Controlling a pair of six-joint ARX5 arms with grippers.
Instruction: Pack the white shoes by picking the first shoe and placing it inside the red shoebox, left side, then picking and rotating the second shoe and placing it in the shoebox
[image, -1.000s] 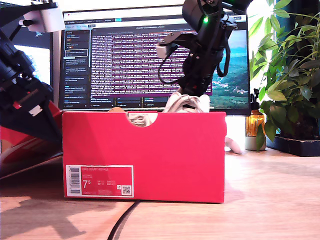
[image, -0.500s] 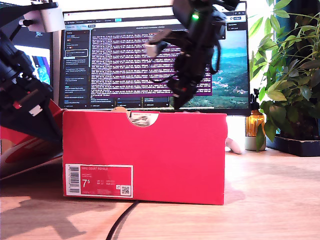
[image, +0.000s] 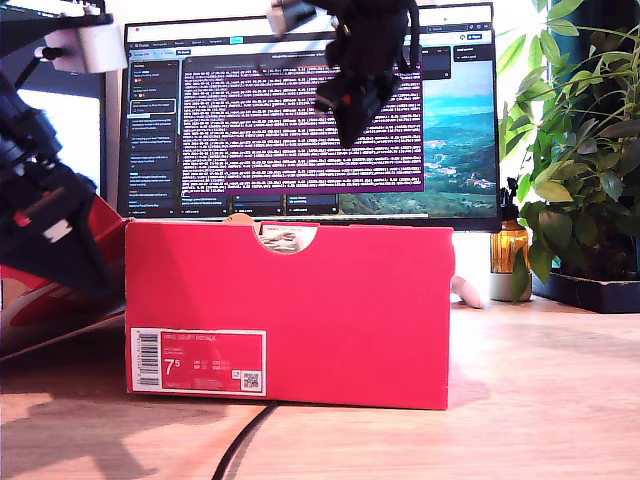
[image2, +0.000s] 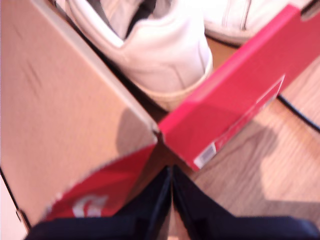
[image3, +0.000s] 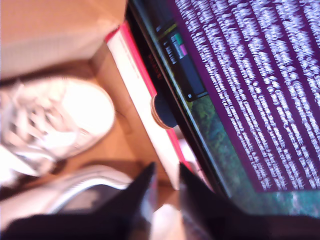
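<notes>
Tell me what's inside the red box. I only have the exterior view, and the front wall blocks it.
Observer: Two white shoes lie side by side inside the box, one toe towards the monitor.
Operator: Report the jaws on the raised arm.
Observer: My second gripper has its jaws slightly apart, with no shoe between them.
Operator: Check the other arm.
Observer: My first gripper has its jaws together, down by the open lid. I cannot tell whether they pinch the lid's edge.
</notes>
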